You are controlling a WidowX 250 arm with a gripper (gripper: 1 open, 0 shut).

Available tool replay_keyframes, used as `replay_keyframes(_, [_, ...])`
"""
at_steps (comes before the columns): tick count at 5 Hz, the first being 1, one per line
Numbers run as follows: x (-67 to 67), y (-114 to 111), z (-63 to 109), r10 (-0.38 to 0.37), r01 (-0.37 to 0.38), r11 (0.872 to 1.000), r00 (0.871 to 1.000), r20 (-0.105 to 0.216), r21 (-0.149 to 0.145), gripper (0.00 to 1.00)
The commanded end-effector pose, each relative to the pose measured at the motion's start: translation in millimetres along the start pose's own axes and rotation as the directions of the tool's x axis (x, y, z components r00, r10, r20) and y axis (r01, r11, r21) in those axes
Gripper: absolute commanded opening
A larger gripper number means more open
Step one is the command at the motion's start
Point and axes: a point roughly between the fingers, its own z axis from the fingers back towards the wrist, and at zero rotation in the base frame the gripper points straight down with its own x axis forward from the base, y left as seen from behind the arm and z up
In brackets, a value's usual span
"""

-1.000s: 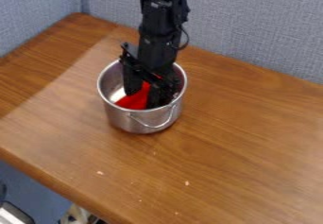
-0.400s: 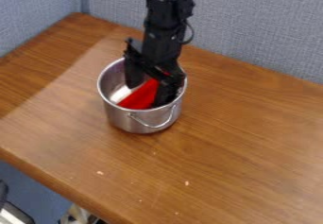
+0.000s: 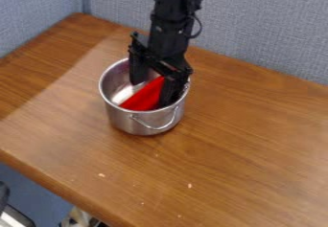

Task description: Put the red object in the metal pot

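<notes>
The metal pot (image 3: 144, 102) is seen on the wooden table (image 3: 52, 97), left of centre, with the red object (image 3: 149, 93) lying tilted inside it, leaning toward the 1 o'clock wall. The gripper (image 3: 157, 71) is released, jaws spread just above the block at 12 o'clock, nothing held. Retreat is best made straight up, so the rim and wire handle (image 3: 156, 124) at 6 o'clock are not clipped.

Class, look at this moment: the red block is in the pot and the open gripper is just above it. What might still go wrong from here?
1. The gripper has its fingers spread at the pot's rim; lifting off-centre might catch the rim and drag or tip the pot.
2. The red block leans against the wall with its upper end close to the fingers; a finger might snag it and pull it out.
</notes>
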Motion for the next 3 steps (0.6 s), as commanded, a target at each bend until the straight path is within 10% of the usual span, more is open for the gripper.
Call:
replay_keyframes(1, [5.9,0.7,23.8,-0.009,0.007,1.000,0.998,0.065,0.019,1.00])
replay_keyframes(3, [4.7,-1.0,30.8,-0.009,0.008,1.000,0.998,0.056,0.015,1.00])
